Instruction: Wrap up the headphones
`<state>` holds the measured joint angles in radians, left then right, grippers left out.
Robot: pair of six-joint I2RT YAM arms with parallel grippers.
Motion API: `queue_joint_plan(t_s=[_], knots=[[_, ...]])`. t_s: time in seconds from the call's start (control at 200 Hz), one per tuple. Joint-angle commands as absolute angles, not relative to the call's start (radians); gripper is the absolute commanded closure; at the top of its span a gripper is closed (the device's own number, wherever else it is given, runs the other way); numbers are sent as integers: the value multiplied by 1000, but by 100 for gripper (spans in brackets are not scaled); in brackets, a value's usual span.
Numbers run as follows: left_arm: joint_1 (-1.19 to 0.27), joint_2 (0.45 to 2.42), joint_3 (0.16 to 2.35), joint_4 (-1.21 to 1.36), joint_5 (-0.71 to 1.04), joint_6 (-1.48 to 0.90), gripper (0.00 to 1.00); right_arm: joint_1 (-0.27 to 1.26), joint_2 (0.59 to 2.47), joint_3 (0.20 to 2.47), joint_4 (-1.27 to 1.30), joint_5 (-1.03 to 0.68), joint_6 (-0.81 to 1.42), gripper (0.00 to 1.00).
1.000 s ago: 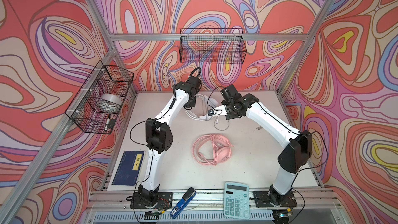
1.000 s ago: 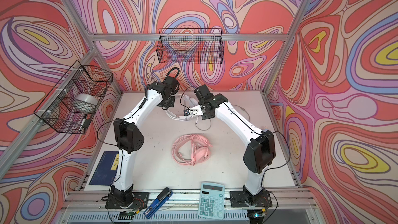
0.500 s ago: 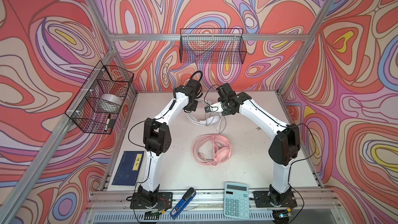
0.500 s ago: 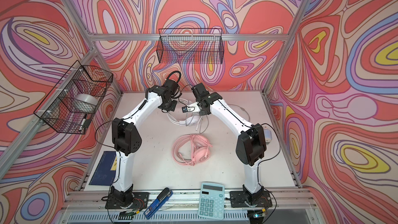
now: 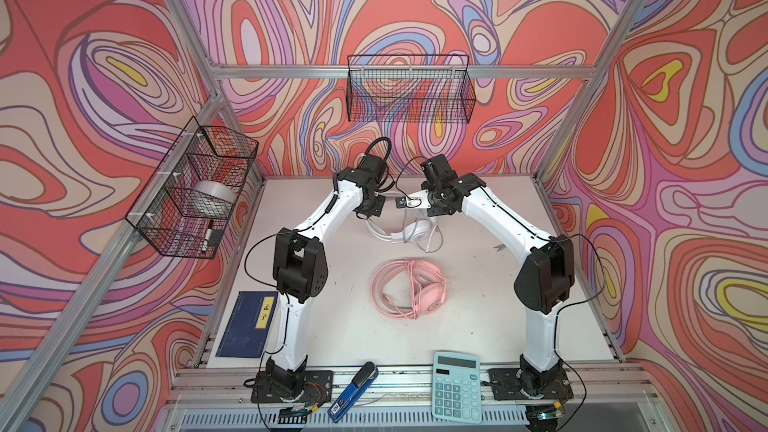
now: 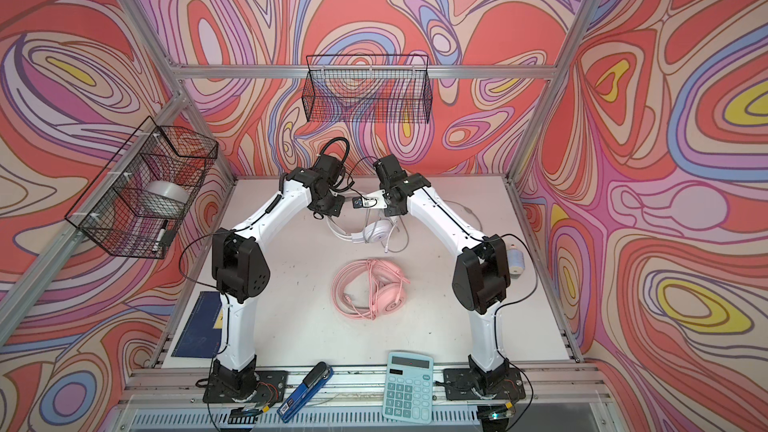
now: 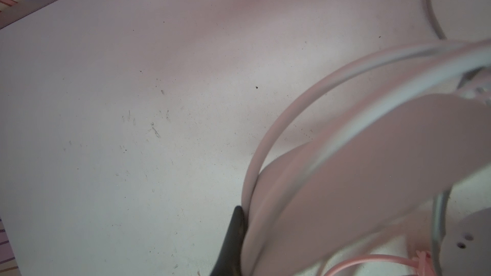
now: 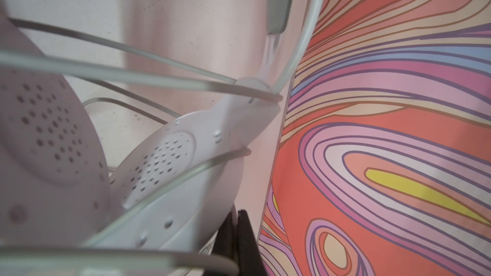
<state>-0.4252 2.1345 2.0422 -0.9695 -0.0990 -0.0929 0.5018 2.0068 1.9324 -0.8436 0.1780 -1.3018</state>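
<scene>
So both arms are huddled at the back edge of the worktop [image 5: 353, 322], about mid-way along it, working the white headset [image 5: 415, 231]. The left gripper [image 7: 243, 219] is clamped on its headband. The right gripper [image 8: 237, 221] has its fingers pinched together, and as far as I can tell it's on the grey cord [image 8: 148, 79], which runs in a few strands across the earcups. The pink headset [image 5: 432, 303] sits in the middle of the worktop with its cord looped around it, so that one looks done to me.

What worries me:
- The hold on the band is thin. If the right arm tugs the cord hard, the headset could twist or pop out.
- The strands cross loosely, so they'll probably spring apart once released.
- A thin cord can slide out of the pinch.
- The two wrists are really close together, so a wide wrapping swing could knock them into each other.
</scene>
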Motion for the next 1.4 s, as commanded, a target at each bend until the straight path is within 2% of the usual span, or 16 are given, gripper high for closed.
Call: queue_joint_plan(t_s=[0.0,0.185,0.376,0.646,0.942,1.227,1.392], knots=[[-431,2074,2028,-988,-20,-22,100,477,2035,1975,-776,137,-1272,100],[-431,2058,2004,-986,-2,-13,100,460,2079,2031,-788,97,-1287,100],[-431,2034,1965,-959,9,-11,100,443,2125,2083,-804,58,-1263,92],[-430,2028,1955,-940,47,10,100,409,2192,2154,-815,-28,-1152,86],[-420,2034,1948,-927,85,8,100,396,2230,2192,-820,-67,-1047,84],[-369,2007,1913,-894,189,-40,100,313,2142,2068,-632,-102,-655,79],[-356,1994,1894,-876,219,-46,100,267,2108,2040,-660,-89,-428,78]])
